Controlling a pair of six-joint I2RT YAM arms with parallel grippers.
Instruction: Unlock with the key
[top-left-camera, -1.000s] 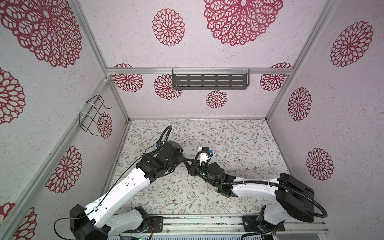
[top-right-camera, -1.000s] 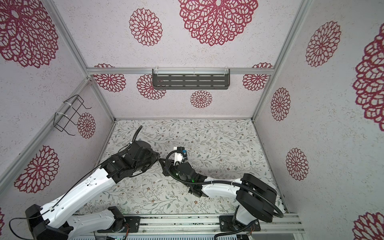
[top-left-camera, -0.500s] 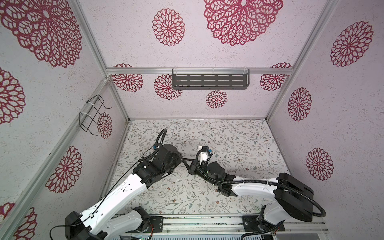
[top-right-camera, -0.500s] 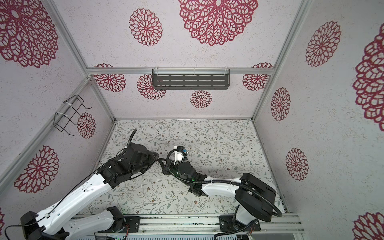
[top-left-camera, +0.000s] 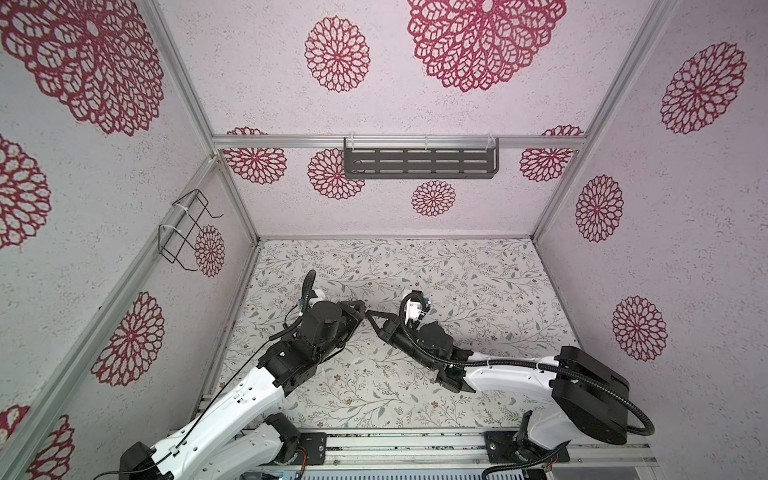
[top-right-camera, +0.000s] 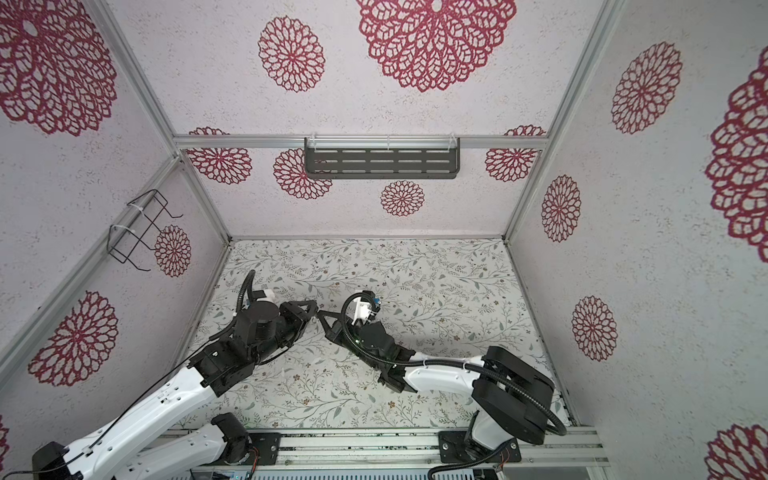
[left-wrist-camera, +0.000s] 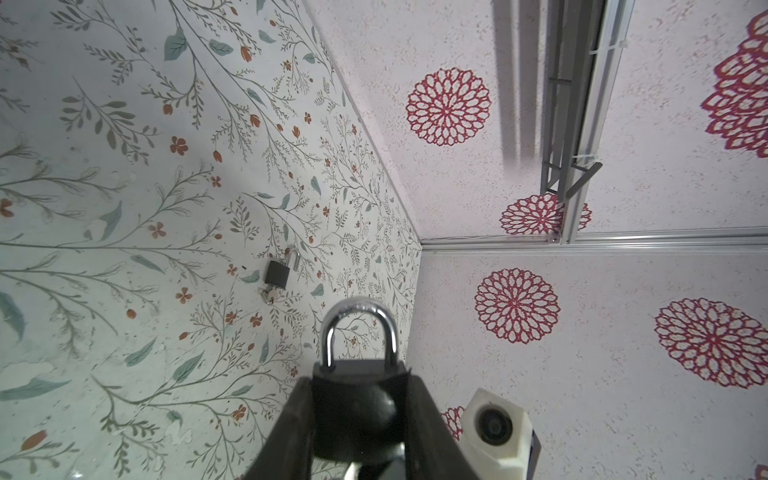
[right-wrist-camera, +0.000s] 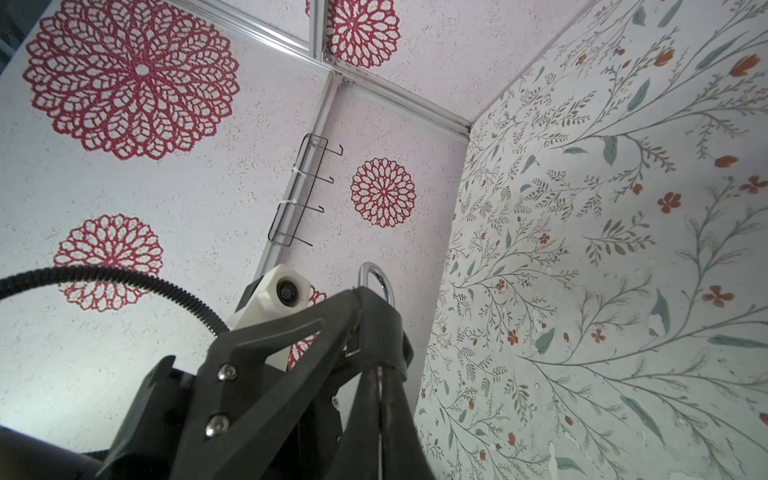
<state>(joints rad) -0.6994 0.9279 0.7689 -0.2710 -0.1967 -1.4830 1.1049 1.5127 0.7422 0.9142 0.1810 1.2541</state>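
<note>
Where the padlock sits: the padlock is lifted clear of the table, left of centre, at the spot where the two arms meet nose to nose.
Left gripper: the left gripper is closed partway, its fingers pressing the narrow side edges of the black body; the shackle points away from the wrist, with both legs seated in the body.
Handling: probably dense for its size and fully rigid. The painted body gives the pads some bite, while the polished shackle looks slippery and would swivel if it were gripped.
Where to hold: across the body's narrow side edges, as it is held here, keeping the keyhole end bare. I judge that the grip must resist twisting when the key turns.
Right gripper: the right gripper has its jaws fully together, with the tips right at the padlock's underside.
Key: nothing between those tips can be made out clearly, and a thin blade could hide there. Whether it is seated in the keyway cannot be told.
Further off: the left wrist view shows a second padlock lying on the table with its shackle swung open and a small metal piece at its base. It is well apart from both grippers.
</note>
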